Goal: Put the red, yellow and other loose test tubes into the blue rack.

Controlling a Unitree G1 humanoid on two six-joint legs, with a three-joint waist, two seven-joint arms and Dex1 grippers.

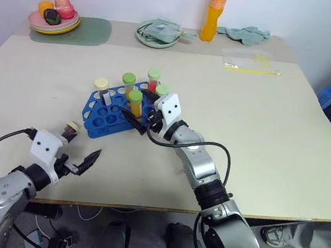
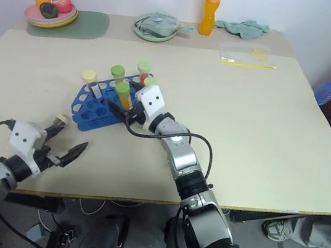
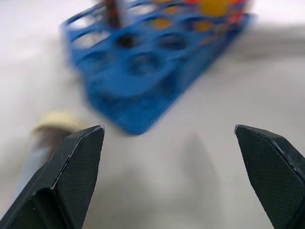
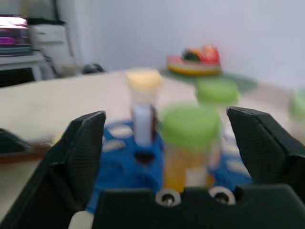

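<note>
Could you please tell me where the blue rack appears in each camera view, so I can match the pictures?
Left eye view: blue rack left of centre, beside the right hand.
Right eye view: rack left of centre.
Left wrist view: rack across the upper half.
Right wrist view: rack low, between the fingers.
Shared landmark: the yellow-filled, green-capped tube.

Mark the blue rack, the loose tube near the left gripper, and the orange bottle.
blue rack (image 1: pixel 105 117), left eye view, front rows of empty holes.
loose tube (image 1: pixel 70 128), left eye view, its pale cap.
orange bottle (image 1: pixel 213 20), left eye view, middle of its body.
</note>
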